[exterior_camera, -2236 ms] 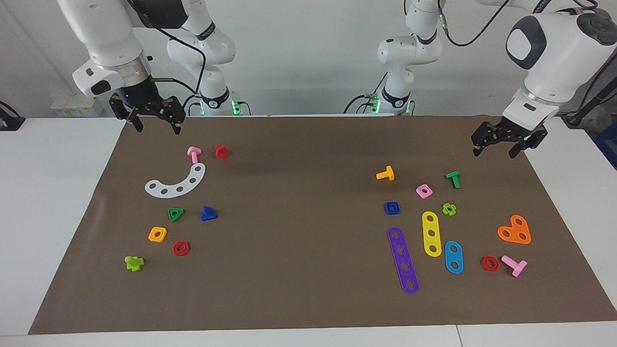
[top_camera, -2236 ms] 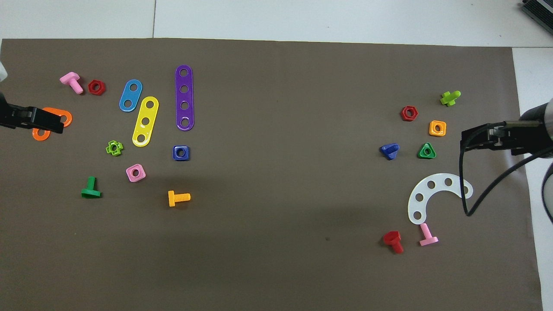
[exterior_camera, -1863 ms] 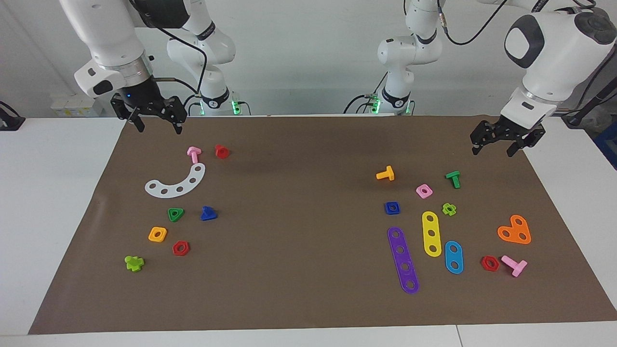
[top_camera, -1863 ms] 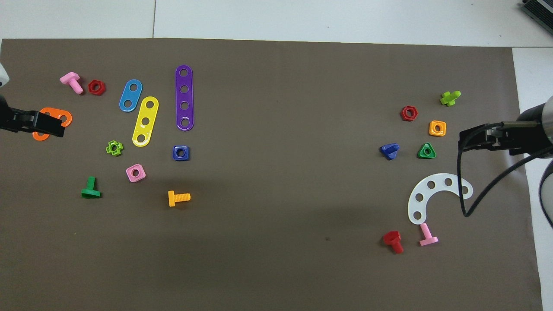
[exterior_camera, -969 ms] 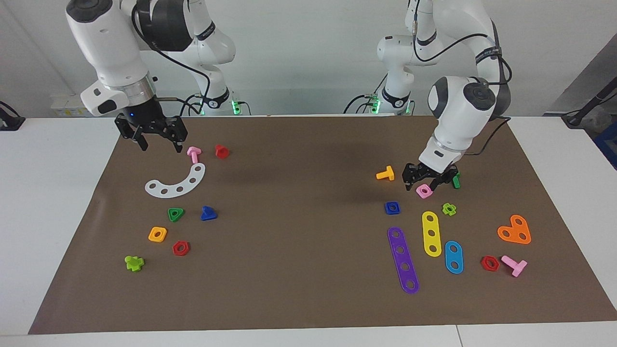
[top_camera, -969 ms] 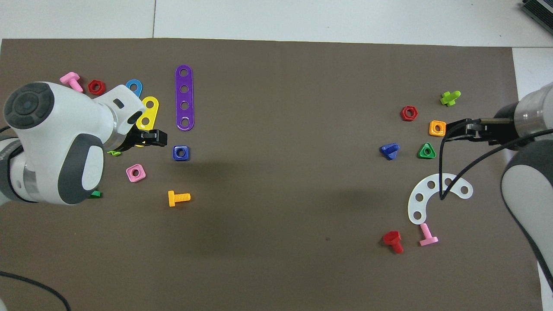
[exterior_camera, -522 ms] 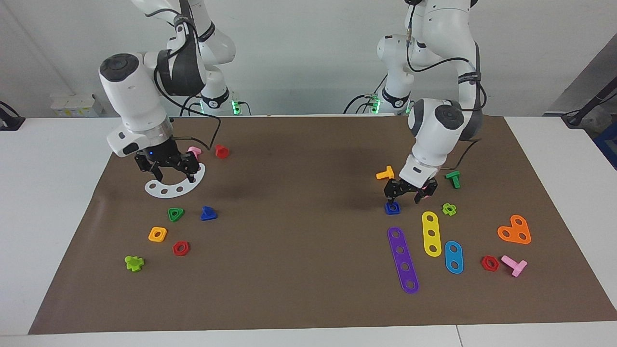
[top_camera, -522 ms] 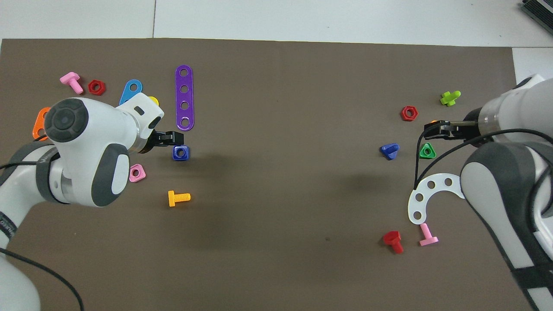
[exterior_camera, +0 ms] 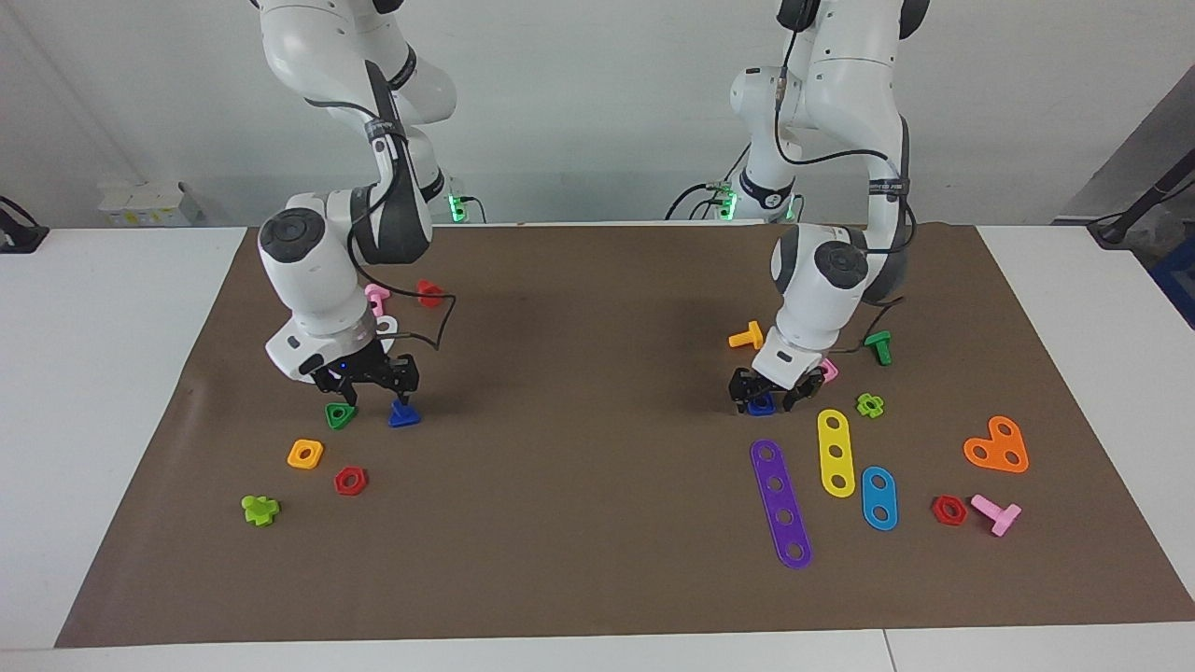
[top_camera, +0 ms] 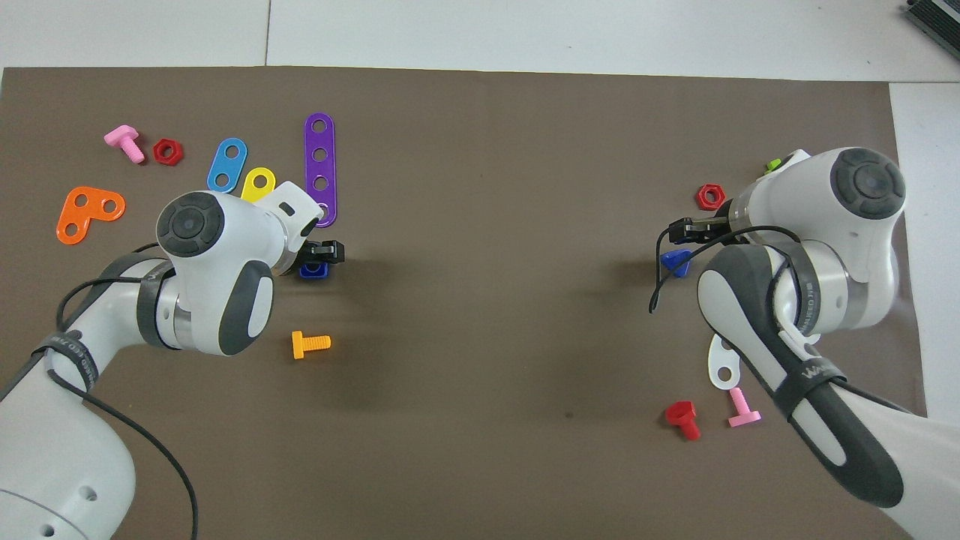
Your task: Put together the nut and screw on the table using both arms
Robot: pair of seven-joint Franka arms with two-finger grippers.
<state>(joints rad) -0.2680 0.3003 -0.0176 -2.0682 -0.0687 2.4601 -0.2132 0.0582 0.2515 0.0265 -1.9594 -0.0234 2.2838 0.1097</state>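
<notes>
The dark-blue square nut [exterior_camera: 761, 405] lies on the brown mat [exterior_camera: 579, 448] toward the left arm's end; it also shows in the overhead view [top_camera: 310, 272]. My left gripper [exterior_camera: 763, 401] is open and low, its fingers standing on either side of the nut. The dark-blue screw [exterior_camera: 403, 414] with the triangular head lies toward the right arm's end, and shows in the overhead view [top_camera: 677, 261]. My right gripper [exterior_camera: 378, 399] is open, low over the mat, one finger just above the screw, the other by the green triangular nut [exterior_camera: 341, 415].
An orange square nut [exterior_camera: 305, 454], a red hex nut [exterior_camera: 350, 481] and a lime piece [exterior_camera: 260, 510] lie near the screw. A purple strip [exterior_camera: 780, 504], a yellow strip [exterior_camera: 836, 453], an orange bolt [exterior_camera: 747, 337] and a pink nut [exterior_camera: 827, 371] surround the blue nut.
Both arms have swung in from the mat's ends and come down. The left gripper now straddles the blue nut. The right gripper has moved from its end of the mat to the blue screw.
</notes>
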